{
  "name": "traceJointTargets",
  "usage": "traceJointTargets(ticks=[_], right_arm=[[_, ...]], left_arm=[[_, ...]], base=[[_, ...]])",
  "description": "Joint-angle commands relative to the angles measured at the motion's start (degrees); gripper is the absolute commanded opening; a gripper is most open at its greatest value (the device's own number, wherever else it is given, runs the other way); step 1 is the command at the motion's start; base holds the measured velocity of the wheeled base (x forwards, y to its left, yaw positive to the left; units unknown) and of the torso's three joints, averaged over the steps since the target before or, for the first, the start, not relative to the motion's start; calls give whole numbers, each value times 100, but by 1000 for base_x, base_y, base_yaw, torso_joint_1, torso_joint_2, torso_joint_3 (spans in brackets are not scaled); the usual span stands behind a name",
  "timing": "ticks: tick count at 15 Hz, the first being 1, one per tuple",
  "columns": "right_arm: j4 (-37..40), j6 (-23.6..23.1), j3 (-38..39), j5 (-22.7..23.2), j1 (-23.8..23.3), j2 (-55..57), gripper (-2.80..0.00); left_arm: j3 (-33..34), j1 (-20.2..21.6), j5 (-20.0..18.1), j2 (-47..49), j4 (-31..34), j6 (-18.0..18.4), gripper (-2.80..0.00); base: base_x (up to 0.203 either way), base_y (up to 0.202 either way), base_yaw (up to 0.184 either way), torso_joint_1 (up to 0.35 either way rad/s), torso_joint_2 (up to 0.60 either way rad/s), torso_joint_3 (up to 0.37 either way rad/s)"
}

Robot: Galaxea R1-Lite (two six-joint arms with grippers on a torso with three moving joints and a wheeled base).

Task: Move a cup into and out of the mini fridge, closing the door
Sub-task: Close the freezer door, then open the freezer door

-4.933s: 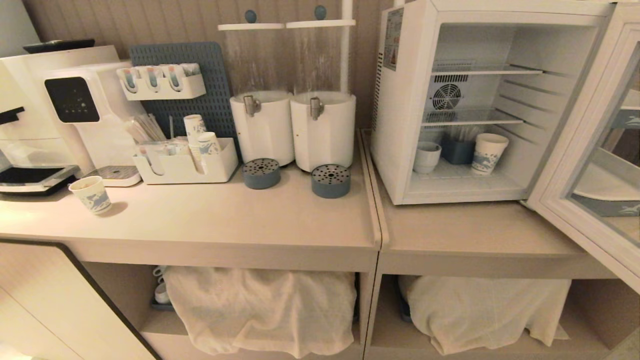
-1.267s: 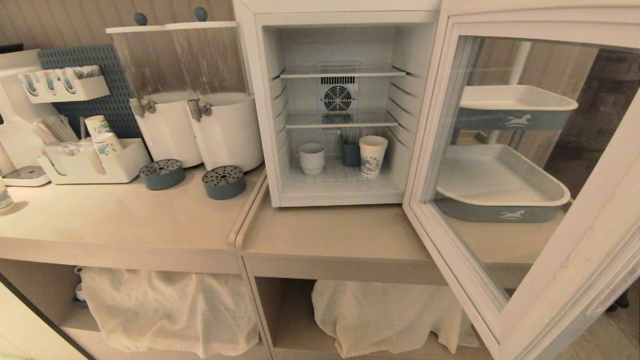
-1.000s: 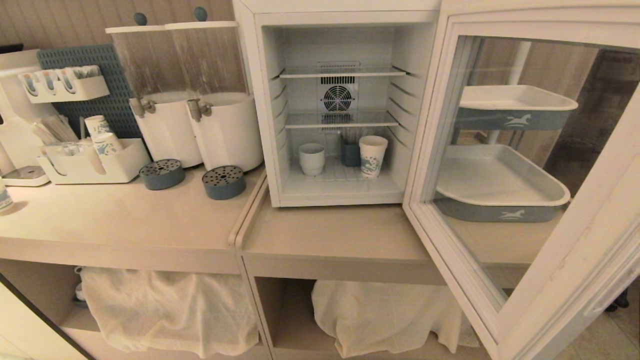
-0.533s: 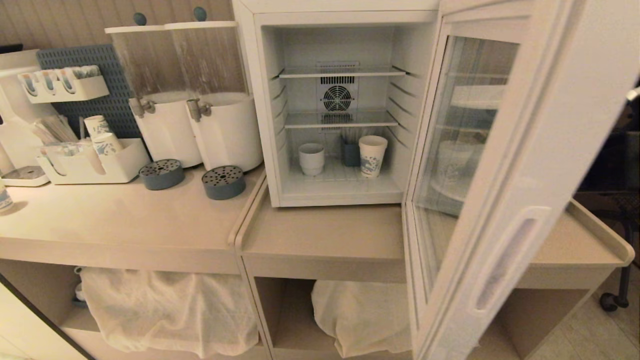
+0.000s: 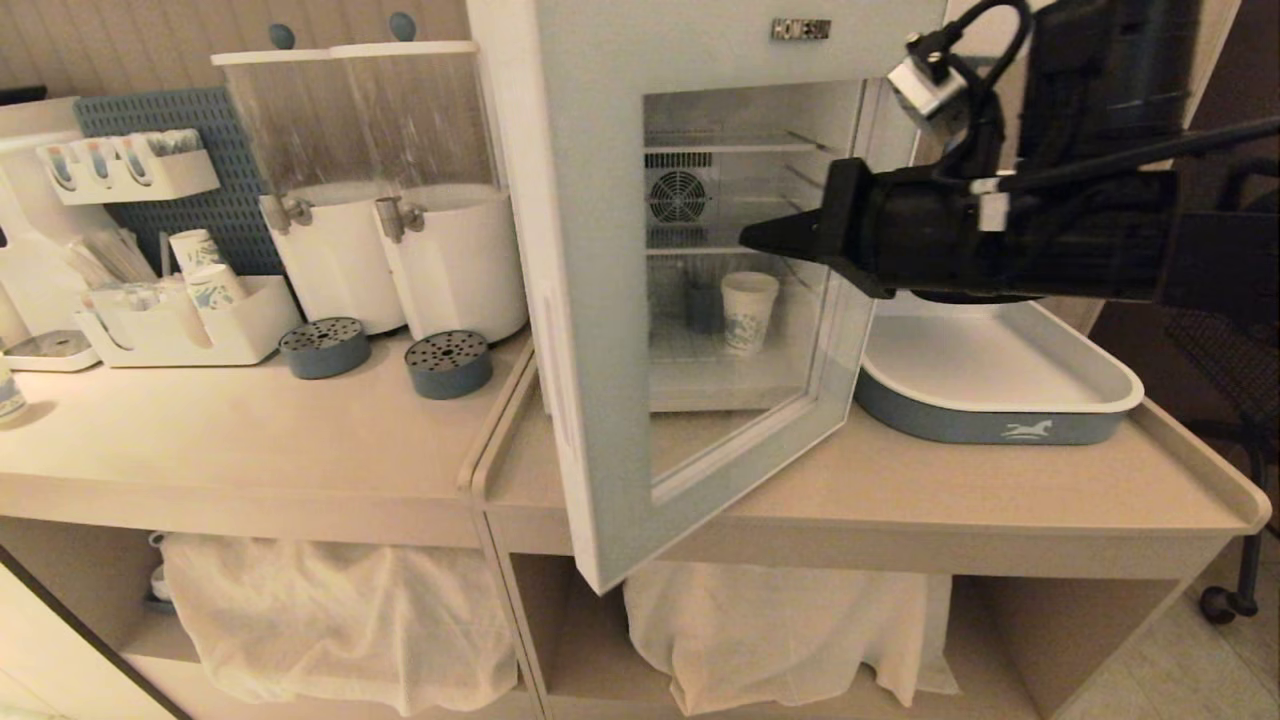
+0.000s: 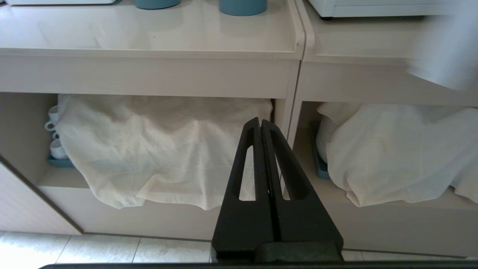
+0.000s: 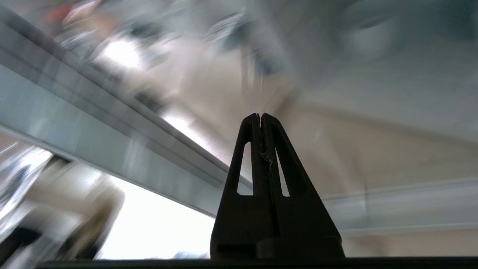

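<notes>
Door (image 5: 600, 300) of mini fridge (image 5: 700, 40) swung partway shut, standing ajar over desk (image 5: 950, 490). Right end effector (image 5: 750, 238) pressed together, empty, tip against the glass pane on the outer side. Patterned paper cup (image 5: 748, 312) visible through the glass on the fridge floor; squat white cup hidden behind the door frame. Left end effector (image 6: 260, 125) pressed together, empty, low before the cloth-covered shelves (image 6: 164, 149).

Counter (image 5: 300, 450) under mini fridge (image 5: 700, 30), tray (image 5: 990, 425)

Matte black arm (image 5: 1000, 240), black cables, tapered slotted black fingers (image 6: 248, 164).
</notes>
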Motion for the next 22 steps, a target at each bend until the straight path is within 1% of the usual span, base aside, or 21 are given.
traceJointTargets(ticks=[1,3,4,5,6,8,10,13,16,18,19,21,22], right_arm=[[289,-17,-1072,-1126,249,1060,-280],[803,-83,-2208,-1733,324,1905,-280],[899,-266,-2454,-1954,348,2214,-280],[885,-543,-2531,-2138,367,2432,-280],[854,-691,-2566,-2309,379,2526,-280],[886,-692,-2531,-2330,376,2432,-280],[918,-720,-2092,-2300,344,1843,-280],[935,-954,-793,-2263,246,549,-280],[958,-1130,531,-2237,72,-1307,-280],[1261,-1138,1143,-2370,-101,-2672,-280],[1616,-1026,1312,-2589,-177,-3301,-280],[2546,-518,1584,-3150,-291,-4449,-280],[2974,-245,1723,-3354,-415,-4927,-280]], left_arm=[[0,4,4,0,-1,0,-280],[0,4,4,0,-19,-9,-280],[9,4,4,0,-36,-6,-280],[18,4,4,0,-36,-9,-280],[18,4,4,0,-36,-9,-280],[18,4,4,0,-36,-9,-280],[18,4,4,0,-36,-9,-280],[18,4,4,0,-36,-9,-280],[18,4,4,0,-36,-9,-280],[18,4,4,0,-36,-9,-280],[18,4,4,0,-36,-9,-280],[18,4,4,0,-36,-9,-280],[18,4,4,0,-36,-9,-280]], base=[[0,0,0,0,0,0],[0,0,0,0,0,0],[0,0,0,0,0,0],[0,0,0,0,0,0],[0,0,0,0,0,0],[0,0,0,0,0,0],[0,0,0,0,0,0],[0,0,0,0,0,0],[0,0,0,0,0,0],[0,0,0,0,0,0],[0,0,0,0,0,0],[0,0,0,0,0,0],[0,0,0,0,0,0]])
